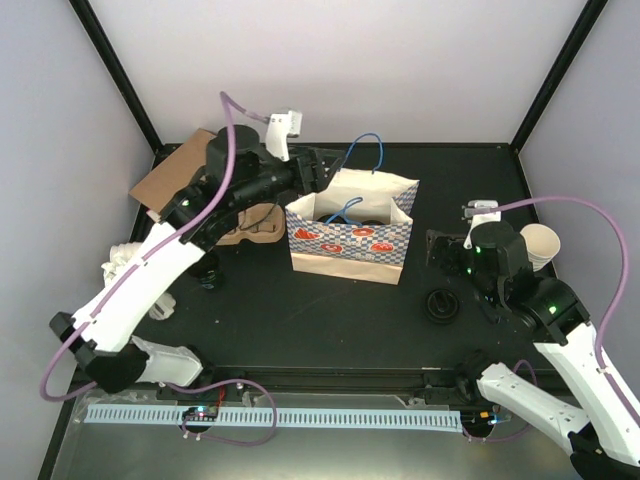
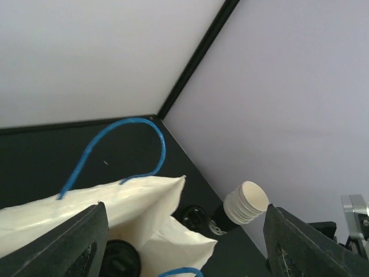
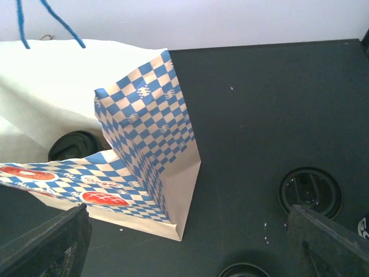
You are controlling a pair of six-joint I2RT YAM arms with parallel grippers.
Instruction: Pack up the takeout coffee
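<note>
Black table (image 1: 300, 320) carries your blue-and-white checked paper bag (image 1: 350, 240), standing open. Your left gripper (image 2: 185, 228) hangs over the bag's mouth, jaws released and empty. Your right gripper (image 3: 187, 236) is beside the bag, jaws spread too. Two round black-lidded takeout coffee cups sit inside the bag; another round black lid (image 3: 310, 191) rests on the table to the bag's right.

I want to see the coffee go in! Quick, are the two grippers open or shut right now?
Left gripper: jaws open, holding nothing.
Right gripper: jaws open, holding nothing.
</note>
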